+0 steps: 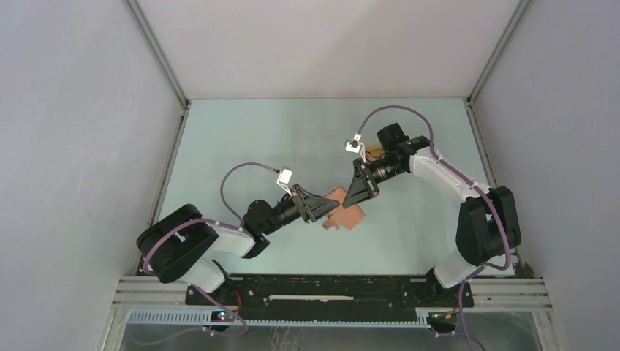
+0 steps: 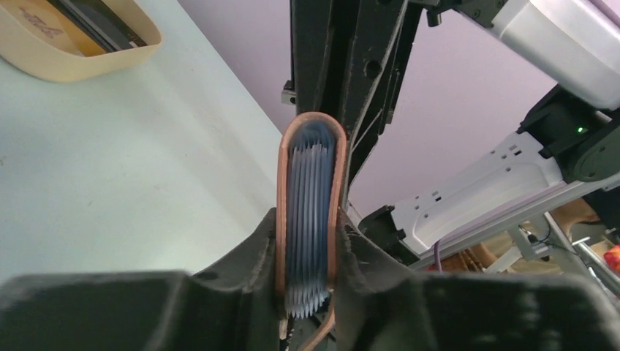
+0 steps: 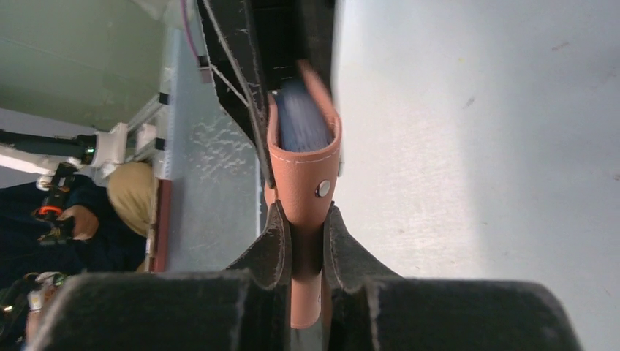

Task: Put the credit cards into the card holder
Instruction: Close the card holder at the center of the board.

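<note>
The reddish-brown card holder (image 1: 345, 210) is held above the table between both grippers. My left gripper (image 1: 322, 210) is shut on it. In the left wrist view the holder (image 2: 311, 190) stands edge-on between my fingers and shows pale blue-grey accordion pockets. My right gripper (image 1: 360, 192) is shut on the holder's flap (image 3: 305, 179), which carries a metal snap. Dark credit cards (image 2: 93, 20) lie in a tan oval tray (image 2: 80, 58) at the far side. No card is in either gripper.
The tan tray (image 1: 375, 153) is mostly hidden behind my right wrist in the top view. Grey walls enclose the table on the left, right and back. The two grippers sit very close together at mid-table.
</note>
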Controlling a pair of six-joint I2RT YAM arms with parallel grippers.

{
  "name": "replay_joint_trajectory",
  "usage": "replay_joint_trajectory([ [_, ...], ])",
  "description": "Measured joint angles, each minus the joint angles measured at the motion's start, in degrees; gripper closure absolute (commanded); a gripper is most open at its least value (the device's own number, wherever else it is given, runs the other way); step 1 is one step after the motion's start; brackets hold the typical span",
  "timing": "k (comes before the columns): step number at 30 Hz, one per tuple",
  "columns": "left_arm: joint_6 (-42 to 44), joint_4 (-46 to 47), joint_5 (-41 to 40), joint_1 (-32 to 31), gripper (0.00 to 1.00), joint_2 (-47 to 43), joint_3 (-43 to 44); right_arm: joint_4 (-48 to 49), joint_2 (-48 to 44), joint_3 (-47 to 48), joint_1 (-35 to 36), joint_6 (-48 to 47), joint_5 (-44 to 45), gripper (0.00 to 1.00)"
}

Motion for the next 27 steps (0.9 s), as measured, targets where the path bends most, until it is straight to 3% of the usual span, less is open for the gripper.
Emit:
replay_joint_trajectory([
  [1, -0.8, 0.2, 0.1, 0.0, 0.99, 0.3, 0.2, 0.1, 0.0, 0.0, 0.0, 0.0, 0.7, 0.68],
  [4, -2.8, 1.4, 0.4, 0.0, 1.0, 1.6, 0.4, 0.2, 0.0, -0.1, -0.2, 0.1, 1.9, 0.48],
  [8, -6.7, 2.4, -1.0, 0.0, 1.0, 3.5, -0.3, 0.0, -1.6, -0.1, -0.2, 0.0, 5.4, 0.36],
  [11, -11.1, 2.9, -3.3, 0.0, 1.0, 3.8, -2.5, -0.1, -7.4, -0.2, -0.3, -1.6, 10.2, 0.27],
  [14, -17.5, 3.0, -6.3, 0.0, 1.0, 3.8, -4.2, 1.7, -19.7, -1.7, 0.0, -5.1, 14.9, 0.02],
  [20, -30.2, 3.4, -11.8, 0.0, 1.0, 3.9, -4.5, 9.7, -45.3, -15.6, 8.4, -19.5, 19.4, 0.0],
  [27, -42.1, 4.1, -17.1, -0.9, 1.0, 9.9, -4.0, 18.6, -42.2, -28.3, 16.7, -24.1, 34.7, 0.0],
])
